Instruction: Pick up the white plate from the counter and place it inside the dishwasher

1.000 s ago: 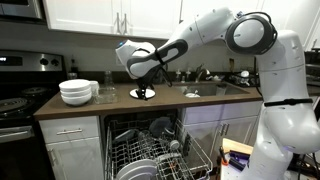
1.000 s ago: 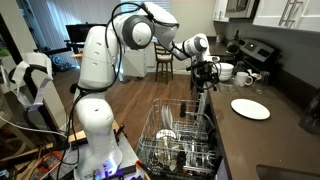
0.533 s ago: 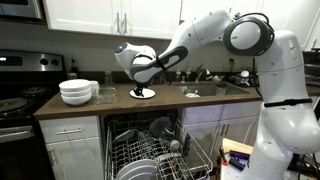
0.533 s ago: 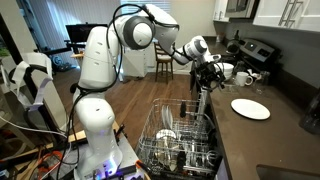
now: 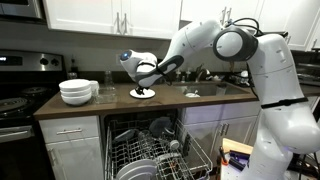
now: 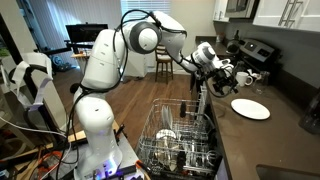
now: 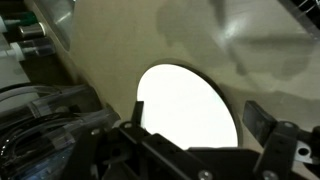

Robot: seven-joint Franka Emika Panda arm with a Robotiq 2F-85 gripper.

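The white plate lies flat on the dark counter, also seen in the other exterior view and filling the middle of the wrist view. My gripper is open and empty, hovering well above the counter, just short of the plate. In the wrist view the gripper has one finger on each side of the plate, not touching it. The dishwasher stands open below the counter, its wire rack pulled out with dishes in it.
A stack of deep white bowls and cups stand on the counter beside the stove. A sink lies on the plate's other side. The pulled-out rack blocks the floor in front of the cabinets.
The arm has moved in from the counter's front edge and brought the open gripper nearer the plate. The plate has not moved.
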